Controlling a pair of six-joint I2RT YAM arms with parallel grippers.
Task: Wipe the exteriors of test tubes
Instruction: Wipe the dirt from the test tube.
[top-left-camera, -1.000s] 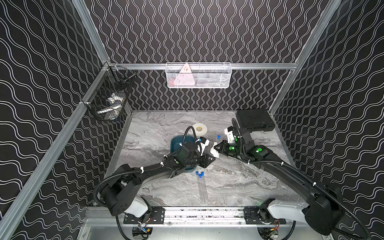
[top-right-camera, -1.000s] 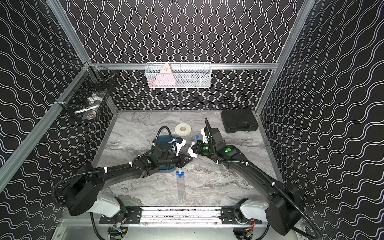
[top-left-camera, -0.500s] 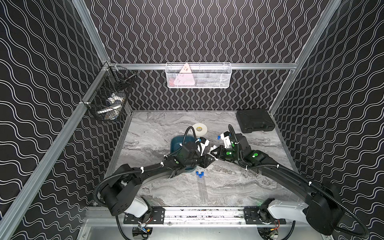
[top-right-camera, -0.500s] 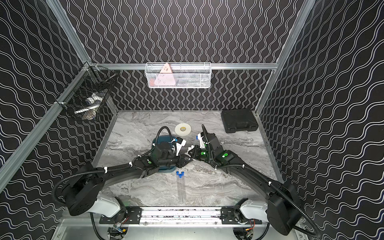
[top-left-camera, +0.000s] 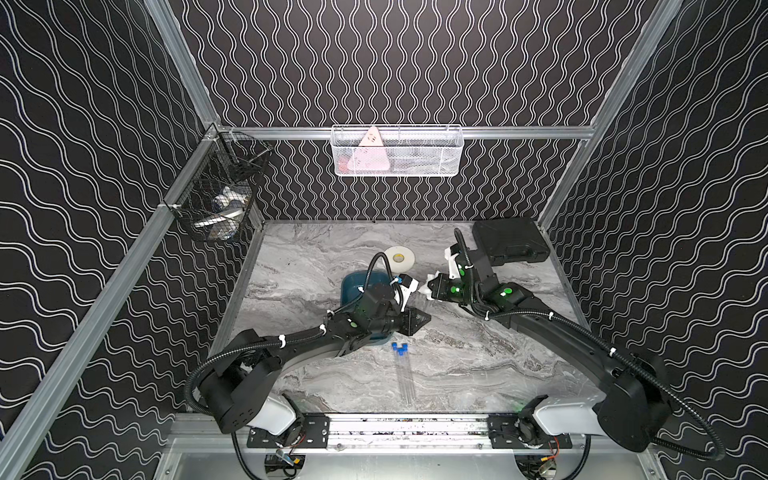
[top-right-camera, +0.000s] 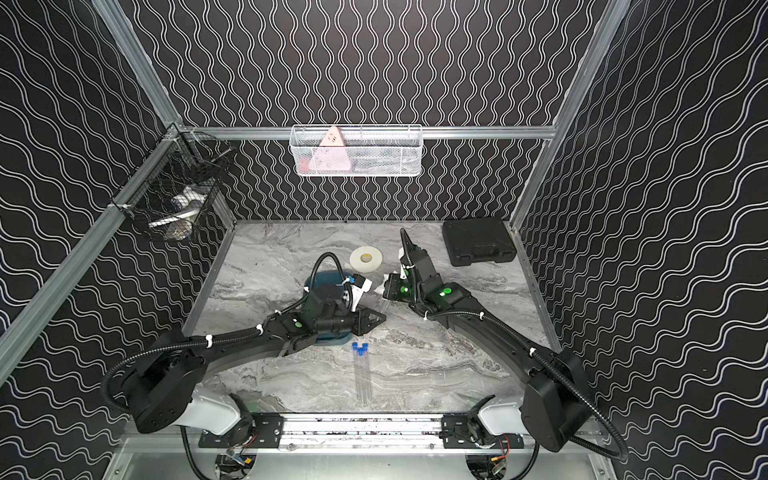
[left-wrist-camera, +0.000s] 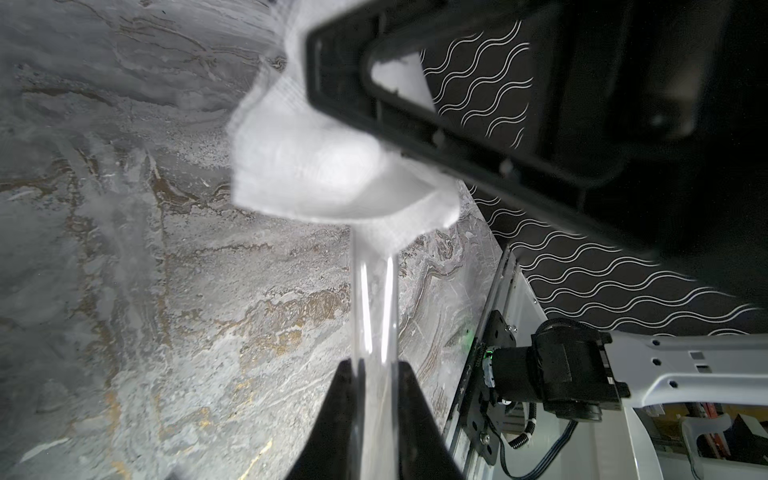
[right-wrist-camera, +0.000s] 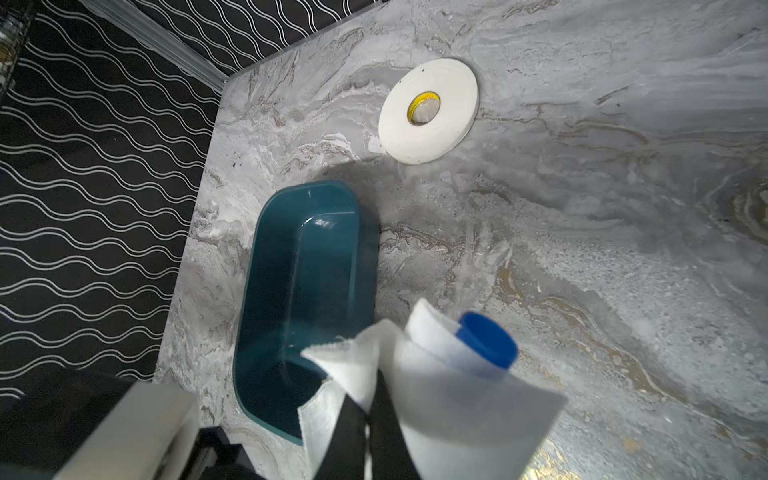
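Right wrist view puts the right gripper (right-wrist-camera: 371, 388), clenched on the tissue (right-wrist-camera: 457, 419), at the cap (right-wrist-camera: 488, 345) of the tube (left-wrist-camera: 374, 299) that the left gripper (left-wrist-camera: 373, 368) grasps above the table (right-wrist-camera: 602, 216), further along than before, so this wipe looks nearly done.

Bright even light, blurred wrist-view foregrounds.

We see black walls (top-left-camera: 415, 62) with white wavy lines, framed by aluminium rails (top-left-camera: 519, 132). Below the white wire basket (top-left-camera: 397, 151) lies the grey marbled tabletop (top-left-camera: 299, 257); left of that basket hangs a black mesh basket (top-left-camera: 216, 199).
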